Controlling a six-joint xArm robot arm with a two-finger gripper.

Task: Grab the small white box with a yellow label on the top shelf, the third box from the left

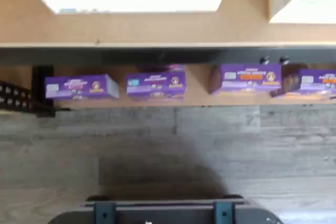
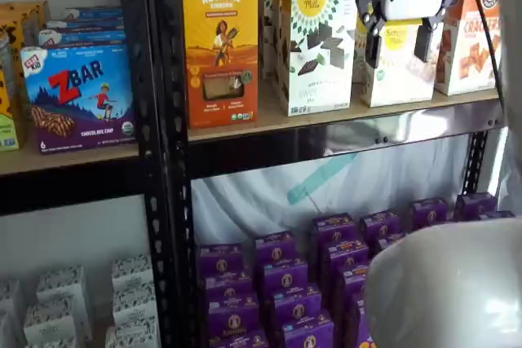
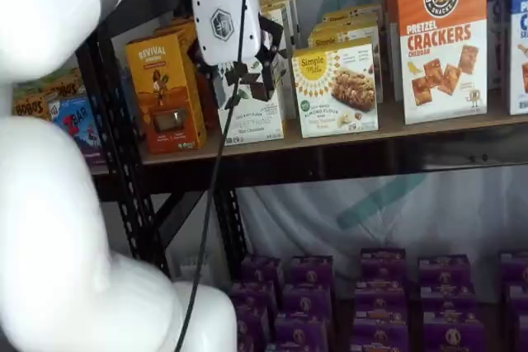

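Note:
The small white box (image 3: 337, 88) with a round yellow sun logo stands on the top shelf (image 3: 388, 131), between a taller white box and an orange-and-white cracker box. In a shelf view my gripper (image 2: 398, 42) hangs in front of this box (image 2: 404, 75) and hides its upper part. A gap shows between the two black fingers (image 2: 372, 45), so the gripper is open and holds nothing. In a shelf view the gripper (image 3: 243, 72) appears in front of the taller white box, left of the small one. The wrist view looks down on the shelf board (image 1: 157, 32) and its dark front beam.
A yellow Revival box (image 2: 220, 38) and a tall Simple Mills box (image 2: 318, 38) stand left of the target, and a pretzel cracker box (image 3: 441, 39) stands right of it. Several purple boxes (image 2: 285, 283) fill the lower level. A black rack upright (image 2: 163, 120) is at the left. My white arm (image 3: 49, 204) fills the foreground.

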